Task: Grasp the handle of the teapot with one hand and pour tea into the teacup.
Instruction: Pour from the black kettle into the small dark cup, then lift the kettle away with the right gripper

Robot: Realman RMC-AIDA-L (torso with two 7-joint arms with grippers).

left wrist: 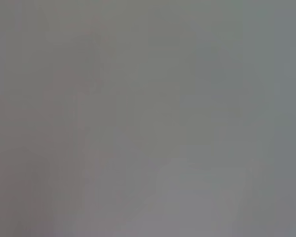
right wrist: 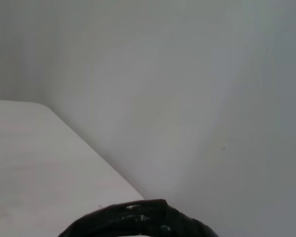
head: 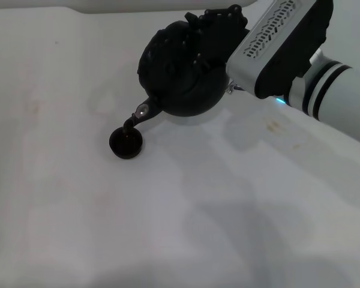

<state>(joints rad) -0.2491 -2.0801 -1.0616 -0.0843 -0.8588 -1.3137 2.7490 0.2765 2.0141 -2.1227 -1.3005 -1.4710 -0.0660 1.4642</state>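
The pour itself is the step in hand. In the head view the right claw [head: 219, 27] comes in from two o'clock and grips the handle [head: 213, 24] of the teapot [head: 183, 75], its dark fingers wrapped into the hoop at the pot's upper side. The teapot sits in the upper middle of the white table [head: 228, 228], lifted and tipped toward seven o'clock, so that its short spout [head: 139, 115] points down at the teacup [head: 126, 143]. The spout tip hangs just above the cup's rim at its one o'clock edge; whether the two touch cannot be told, and no stream of tea can be made out against the dark cup.

The teacup stands upright on the table, left of centre, just beside the pot's belly at its seven o'clock. The right wrist view shows only a dark curved part of the pot at the picture's edge, with table and wall beyond.

The left claw appears in no view, and its wrist camera gives a blank grey field.

By my judgement the next move calls for a steady wrist: hold the tilt with the spout kept over the cup's mouth, then roll the pot back to level before carrying it away, since the cup is small and light and a nudge from the spout could tip it.
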